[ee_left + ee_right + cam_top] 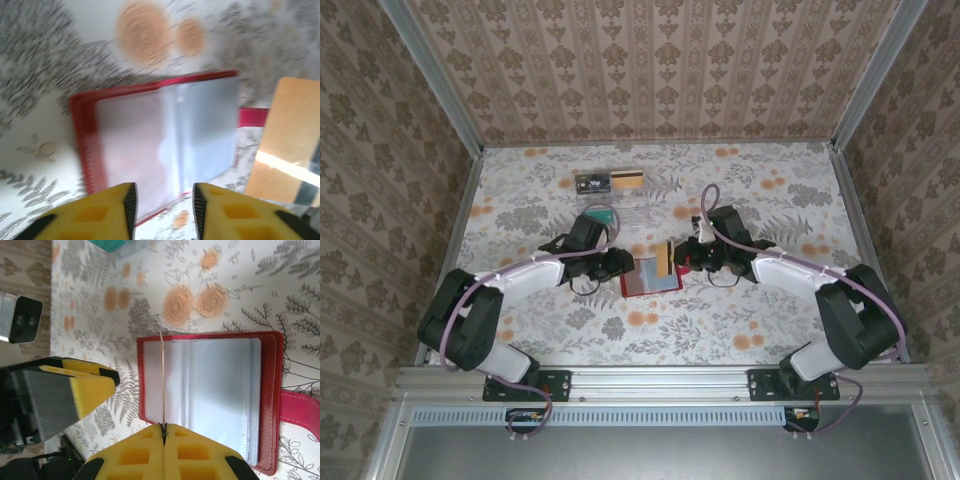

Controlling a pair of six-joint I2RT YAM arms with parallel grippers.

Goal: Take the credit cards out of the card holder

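The red card holder (650,277) lies open and flat on the floral table, its pale grey-blue inner face (165,135) up and its red tab (252,117) sticking out at one side. My right gripper (163,432) is shut on a tan credit card (665,259), held upright over the holder (205,395). In the right wrist view this card (162,375) is edge-on, a thin line. In the left wrist view its tan face (292,145) fills the right side. My left gripper (164,210) hovers open at the holder's left edge, nothing between its fingers (75,390).
A clear plastic box (610,215) with a teal item inside stands behind the left gripper. Two more cards, one dark (592,182) and one gold (628,180), lie at the back. Metal rails border the table.
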